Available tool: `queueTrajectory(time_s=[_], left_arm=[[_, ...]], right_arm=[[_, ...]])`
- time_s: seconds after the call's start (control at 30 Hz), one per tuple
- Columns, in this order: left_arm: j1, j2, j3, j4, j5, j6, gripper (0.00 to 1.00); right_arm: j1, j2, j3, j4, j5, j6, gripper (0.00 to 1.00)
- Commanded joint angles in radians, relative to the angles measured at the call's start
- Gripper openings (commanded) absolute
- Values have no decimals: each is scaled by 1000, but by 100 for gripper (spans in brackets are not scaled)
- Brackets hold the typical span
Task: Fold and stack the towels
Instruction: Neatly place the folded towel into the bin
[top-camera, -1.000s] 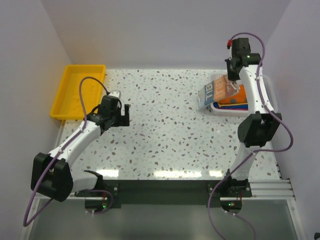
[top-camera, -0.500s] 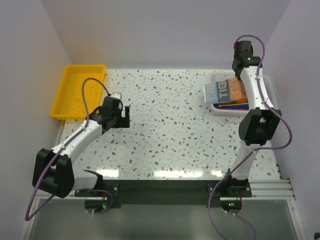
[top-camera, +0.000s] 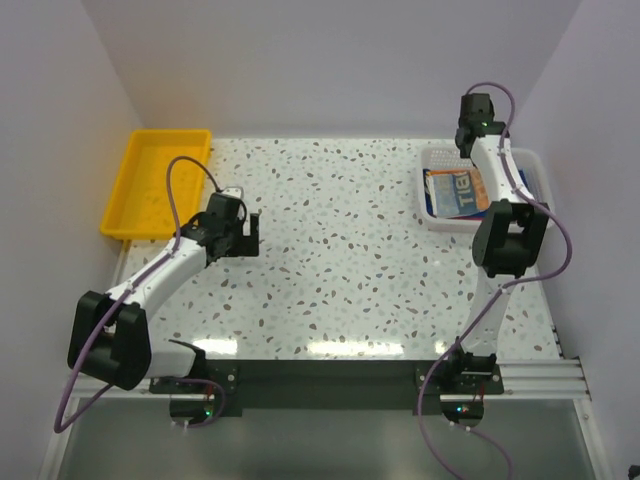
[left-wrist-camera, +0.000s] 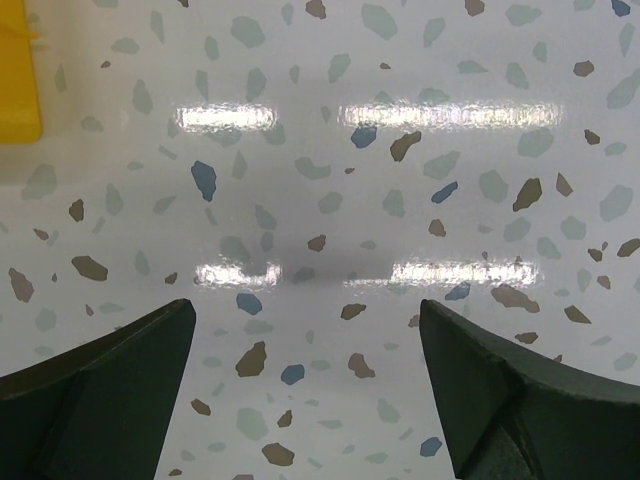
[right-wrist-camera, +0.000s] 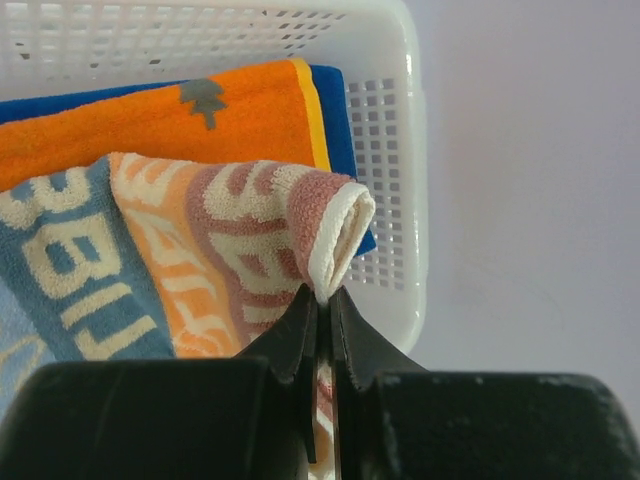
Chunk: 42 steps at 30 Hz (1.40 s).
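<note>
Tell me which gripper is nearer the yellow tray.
Left. The left gripper hovers open close beside the yellow tray. The right gripper is far off on the opposite side, at the white basket, pinching the printed towel.

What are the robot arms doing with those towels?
The right claw is pinched shut on the edge of the printed towel, at the white basket. An orange towel and a blue towel lie in the basket beneath it. The left claw hangs open over the table near the yellow tray, holding nothing.
</note>
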Motion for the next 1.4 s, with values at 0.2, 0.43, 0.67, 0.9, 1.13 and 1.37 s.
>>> queueTrajectory(time_s=[0.2, 0.43, 0.67, 0.9, 1.13, 1.37], left_arm=[[13, 0, -3, 47, -14, 22, 100], [14, -29, -1, 50, -16, 26, 100], [14, -126, 0, 50, -46, 26, 100], [14, -343, 92, -66, -158, -6, 100], [14, -590, 195, -244, -177, -84, 100], [14, -889, 168, -344, -211, -143, 97]], right_arm=[[-44, 84, -41, 174, 326, 52, 49], [-71, 36, 11, 145, 509, 137, 86], [-71, -263, -90, -54, 252, 383, 95], [-69, -712, -315, -130, -37, 528, 99], [-51, -1257, -669, -76, -283, 600, 99], [128, -1616, -815, -182, -306, 618, 99]])
